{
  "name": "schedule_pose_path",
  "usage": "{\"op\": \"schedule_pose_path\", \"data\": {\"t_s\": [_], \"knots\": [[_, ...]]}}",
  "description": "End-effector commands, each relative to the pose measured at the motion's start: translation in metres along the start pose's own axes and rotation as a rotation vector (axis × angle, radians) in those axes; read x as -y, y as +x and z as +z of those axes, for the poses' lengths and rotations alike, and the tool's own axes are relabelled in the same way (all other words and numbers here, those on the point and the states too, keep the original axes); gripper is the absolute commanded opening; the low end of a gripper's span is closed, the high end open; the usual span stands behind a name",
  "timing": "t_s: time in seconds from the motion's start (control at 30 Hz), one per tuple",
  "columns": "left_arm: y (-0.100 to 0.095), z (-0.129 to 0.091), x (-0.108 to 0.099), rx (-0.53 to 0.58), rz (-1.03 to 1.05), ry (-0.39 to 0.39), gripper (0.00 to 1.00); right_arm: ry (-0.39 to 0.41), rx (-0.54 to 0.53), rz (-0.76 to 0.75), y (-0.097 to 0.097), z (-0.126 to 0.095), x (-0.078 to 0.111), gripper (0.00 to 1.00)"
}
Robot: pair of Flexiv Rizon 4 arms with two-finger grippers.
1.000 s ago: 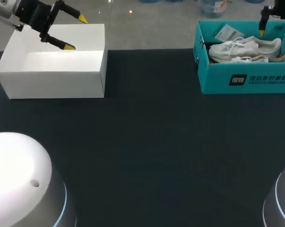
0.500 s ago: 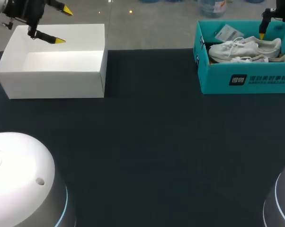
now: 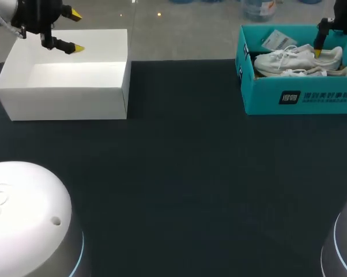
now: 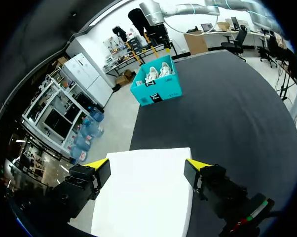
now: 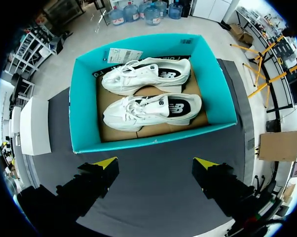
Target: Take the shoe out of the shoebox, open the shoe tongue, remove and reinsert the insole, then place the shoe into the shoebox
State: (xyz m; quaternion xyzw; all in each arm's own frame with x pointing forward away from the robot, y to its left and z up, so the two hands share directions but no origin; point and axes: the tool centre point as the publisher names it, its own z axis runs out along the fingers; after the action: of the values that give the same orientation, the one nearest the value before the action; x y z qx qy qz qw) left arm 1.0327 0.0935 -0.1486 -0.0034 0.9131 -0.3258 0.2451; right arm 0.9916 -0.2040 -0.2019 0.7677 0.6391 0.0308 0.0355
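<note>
Head view: dark matte table point(image 3: 179, 184), teal shoebox point(image 3: 297, 95) at far right, white box point(image 3: 64, 86) at far left.
Shoes: two white lace-up sneakers point(image 5: 148, 94) lying side by side in shoebox on brown card.
Right gripper point(image 5: 156, 168): fingers spread, empty, above shoebox.
Left gripper point(image 4: 146, 168): fingers spread, empty, over white box.
Stage: fits either shoe awaiting removal or shoe put back.

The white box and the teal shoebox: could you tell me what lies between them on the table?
Nothing: the head view shows only bare dark table between white box and teal shoebox.
</note>
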Motion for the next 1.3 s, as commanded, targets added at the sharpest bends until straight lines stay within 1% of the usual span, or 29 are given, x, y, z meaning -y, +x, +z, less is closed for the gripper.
{"op": "schedule_pose_path", "data": {"t_s": [0.03,0.23,0.27,0.33,0.37,0.43,0.5,0.53,0.57,0.63,0.67,0.7,0.73,0.77,0.8,0.83,0.9,1.0,1.07,1.17,1.3], "knots": [[0.006,-0.001,0.004,0.123,-0.488,-0.326,1.0,-0.002,-0.002,0.0,-0.001,0.0,0.001,1.0],[0.006,-0.001,0.004,0.123,-0.488,-0.326,1.0,-0.002,-0.002,0.0,-0.001,0.0,0.001,1.0],[0.003,0.0,0.005,0.144,-0.542,-0.332,1.0,-0.002,-0.002,0.0,-0.001,0.0,0.001,1.0],[-0.004,0.001,0.008,0.151,-0.702,-0.41,1.0,-0.002,-0.002,0.0,-0.001,0.0,0.001,1.0],[-0.008,0.002,0.008,0.143,-0.769,-0.436,1.0,-0.002,-0.002,0.0,-0.001,0.0,0.001,1.0],[-0.016,0.0,0.008,0.113,-0.929,-0.493,1.0,0.033,-0.012,-0.013,0.003,0.003,0.004,1.0],[-0.022,0.001,0.007,0.137,-1.056,-0.552,1.0,0.033,-0.025,-0.021,0.004,0.003,0.008,1.0],[-0.024,0.001,0.006,0.126,-1.099,-0.574,1.0,0.043,-0.029,-0.022,0.004,0.004,0.01,1.0],[-0.026,0.001,0.006,0.129,-1.185,-0.613,1.0,0.048,-0.027,-0.022,0.005,0.004,0.012,1.0],[-0.029,0.002,0.004,0.116,-1.275,-0.639,1.0,0.057,-0.034,-0.027,0.006,0.006,0.018,1.0],[-0.029,0.002,0.002,0.135,-1.336,-0.664,1.0,0.058,-0.034,-0.028,0.006,0.006,0.021,1.0],[-0.029,0.003,0.0,0.121,-1.369,-0.676,1.0,0.06,-0.032,-0.028,0.006,0.007,0.023,1.0],[-0.029,0.003,-0.002,0.13,-1.413,-0.697,1.0,0.058,-0.029,-0.025,0.006,0.007,0.026,1.0],[-0.028,0.004,-0.005,0.15,-1.46,-0.709,1.0,0.052,-0.026,-0.027,0.005,0.007,0.028,1.0],[-0.027,0.005,-0.007,0.138,-1.495,-0.72,1.0,0.044,-0.023,-0.029,0.005,0.007,0.03,1.0],[-0.026,0.006,-0.011,0.153,-1.541,-0.737,1.0,0.03,-0.018,-0.031,0.004,0.008,0.033,1.0],[-0.022,0.007,-0.015,0.148,-1.6,-0.765,1.0,0.004,-0.015,-0.038,0.002,0.008,0.036,1.0],[-0.016,0.006,-0.02,0.17,-1.666,-0.776,1.0,-0.01,-0.007,-0.025,-0.003,0.007,0.038,1.0],[-0.01,0.002,-0.02,0.164,-1.703,-0.777,1.0,0.018,-0.041,-0.02,-0.007,0.006,0.036,1.0],[-0.002,-0.003,-0.021,0.191,-1.759,-0.766,1.0,0.018,-0.041,-0.02,-0.007,0.006,0.036,1.0],[0.004,-0.006,-0.021,0.198,-1.755,-0.763,1.0,0.018,-0.041,-0.02,-0.007,0.006,0.036,1.0]]}}
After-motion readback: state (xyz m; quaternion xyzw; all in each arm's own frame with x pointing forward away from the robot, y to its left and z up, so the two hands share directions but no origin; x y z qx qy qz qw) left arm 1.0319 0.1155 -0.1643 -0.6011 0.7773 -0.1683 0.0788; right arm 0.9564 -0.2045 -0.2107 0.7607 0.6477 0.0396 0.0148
